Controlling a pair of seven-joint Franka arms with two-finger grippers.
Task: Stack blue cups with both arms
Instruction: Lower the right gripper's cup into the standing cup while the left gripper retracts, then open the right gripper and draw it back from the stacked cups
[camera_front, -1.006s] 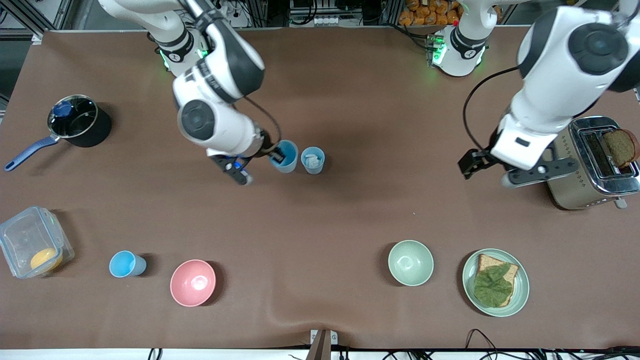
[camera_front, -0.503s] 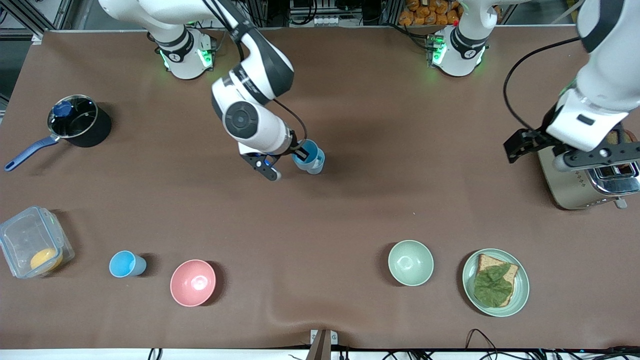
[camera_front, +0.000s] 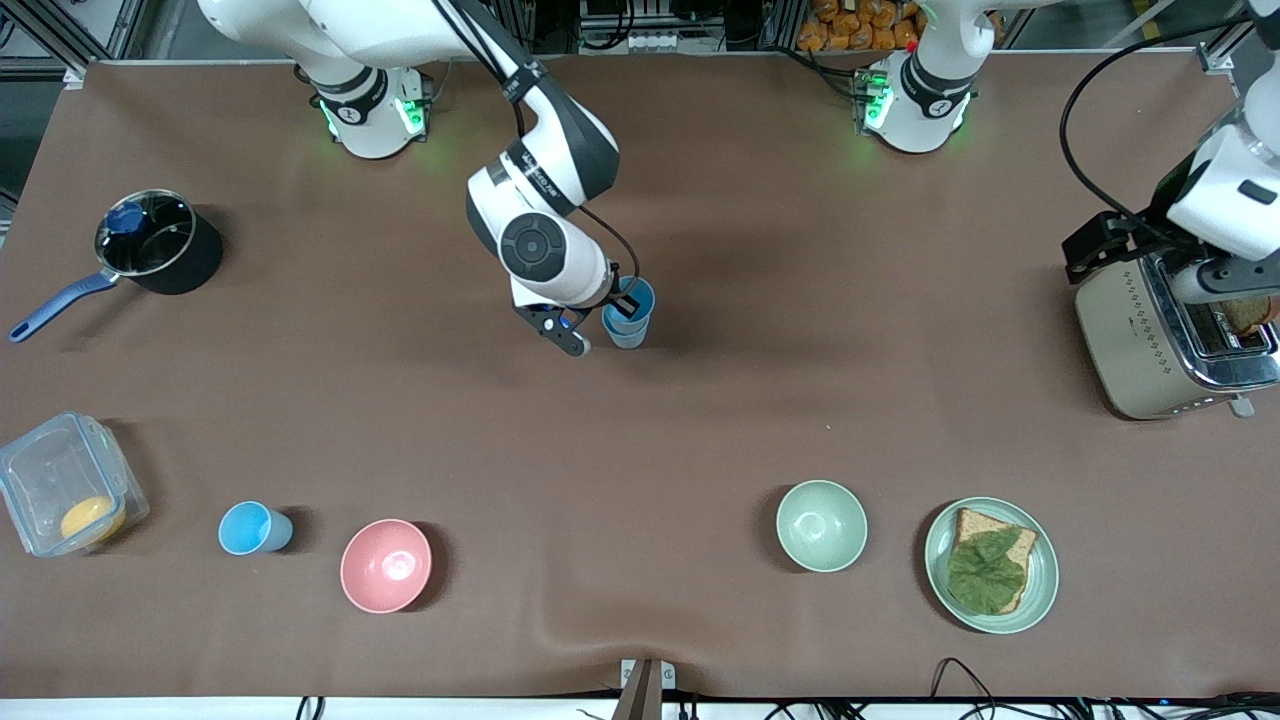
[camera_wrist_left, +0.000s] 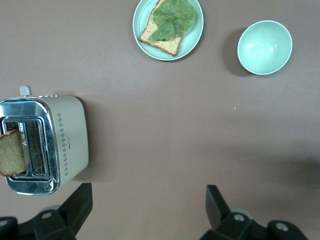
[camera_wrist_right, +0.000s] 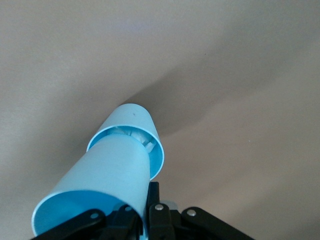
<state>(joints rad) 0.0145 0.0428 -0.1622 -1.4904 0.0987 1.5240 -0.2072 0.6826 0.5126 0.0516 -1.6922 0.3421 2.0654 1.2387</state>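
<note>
Right gripper (camera_front: 622, 306) clamps sky-blue cup (camera_wrist_right: 97, 187), its base in the greyer cup (camera_wrist_right: 142, 131) mid-worktop (camera_front: 700, 420). Left gripper (camera_wrist_left: 145, 210) wide open, empty, over toaster (camera_front: 1165, 335).

One sky-blue cup (camera_wrist_right: 100, 185) sits partly inside a greyer blue cup (camera_front: 628, 333) standing farther from the front camera than the pink bowl (camera_front: 386, 565). A third blue cup (camera_front: 250, 528) stands just beside that bowl.

a brown-covered table (camera_front: 700, 420) fills the view, with metal framing (camera_front: 60, 30) along its edge.
</note>
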